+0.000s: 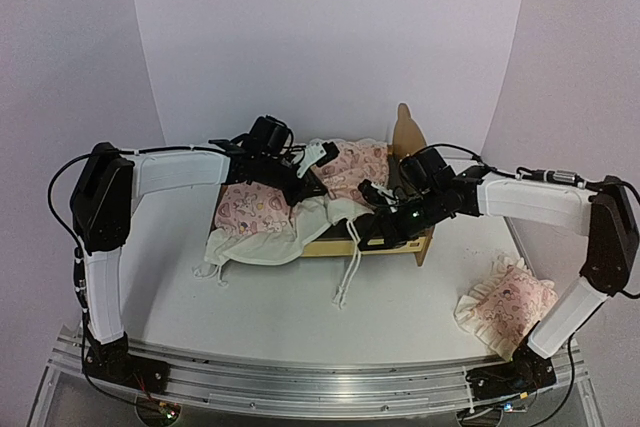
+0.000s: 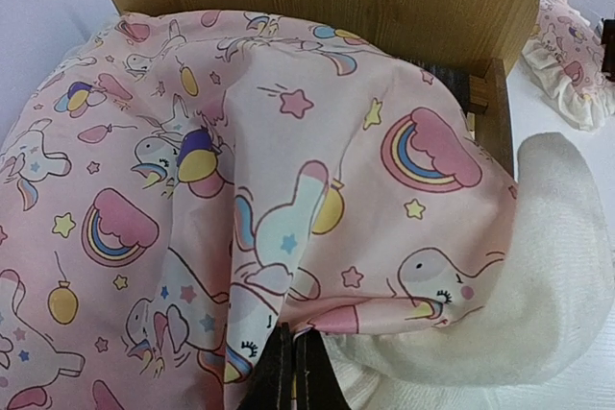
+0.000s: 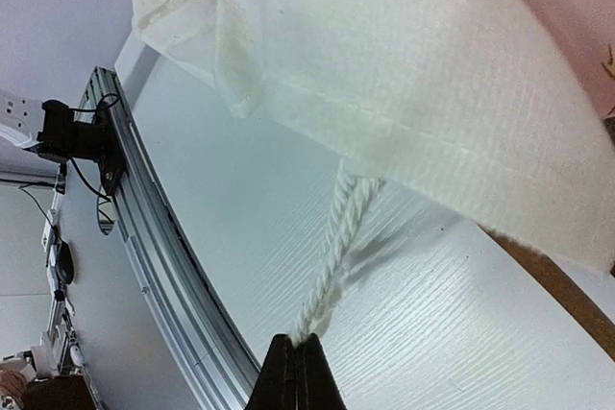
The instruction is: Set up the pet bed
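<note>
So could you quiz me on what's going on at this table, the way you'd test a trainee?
1. True or false: the ruffled pillow lies on the pet bed.
2. The right gripper is shut on: A) the white cord, B) a wooden rail, C) the pillow.
3. Which fabric does the left gripper pinch?

Key
1. False: it lies on the table, apart from the bed.
2. A.
3. The pink cover, which is draped over the bed.
</note>
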Action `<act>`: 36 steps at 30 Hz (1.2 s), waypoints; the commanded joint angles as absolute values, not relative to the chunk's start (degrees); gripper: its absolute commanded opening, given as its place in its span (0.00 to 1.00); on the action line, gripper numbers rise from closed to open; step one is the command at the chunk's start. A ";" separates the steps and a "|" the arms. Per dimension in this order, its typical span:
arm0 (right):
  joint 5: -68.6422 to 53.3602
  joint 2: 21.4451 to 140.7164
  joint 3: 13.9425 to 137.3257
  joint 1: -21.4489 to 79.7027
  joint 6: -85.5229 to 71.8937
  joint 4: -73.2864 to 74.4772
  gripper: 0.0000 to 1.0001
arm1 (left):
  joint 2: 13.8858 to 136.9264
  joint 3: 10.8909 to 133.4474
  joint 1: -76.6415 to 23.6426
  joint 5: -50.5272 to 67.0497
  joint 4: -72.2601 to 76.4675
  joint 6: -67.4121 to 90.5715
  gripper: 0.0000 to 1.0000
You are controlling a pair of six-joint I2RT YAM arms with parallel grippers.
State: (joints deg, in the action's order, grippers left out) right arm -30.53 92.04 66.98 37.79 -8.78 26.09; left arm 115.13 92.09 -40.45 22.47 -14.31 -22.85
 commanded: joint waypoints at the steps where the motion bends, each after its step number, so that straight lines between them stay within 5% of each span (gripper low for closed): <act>1: -33.20 92.98 64.99 38.15 -15.48 16.63 0.00 | 112.06 91.11 -39.55 21.13 -14.22 -25.66 0.07; 7: -30.72 95.39 66.17 38.14 -17.93 13.18 0.00 | 110.05 89.99 -39.53 24.51 -15.88 -28.48 0.47; 12: -29.74 97.13 68.56 38.12 -17.15 12.25 0.00 | 106.22 91.86 -39.56 32.82 -19.21 -28.92 0.64; 15: -30.02 98.63 70.89 37.58 -18.10 12.11 0.00 | 103.17 91.82 -39.54 39.14 -22.25 -26.69 0.60; 19: -30.78 99.54 71.81 37.31 -18.82 12.06 0.00 | 100.00 83.85 -41.10 43.03 -23.38 -20.48 0.34; 22: -30.74 98.43 69.70 37.31 -18.70 12.09 0.00 | 98.23 74.89 -45.82 41.71 -19.05 -18.08 0.25; 36: -35.84 95.38 66.10 37.18 -15.39 12.13 0.00 | 107.29 68.29 -49.90 28.87 6.00 -16.80 0.32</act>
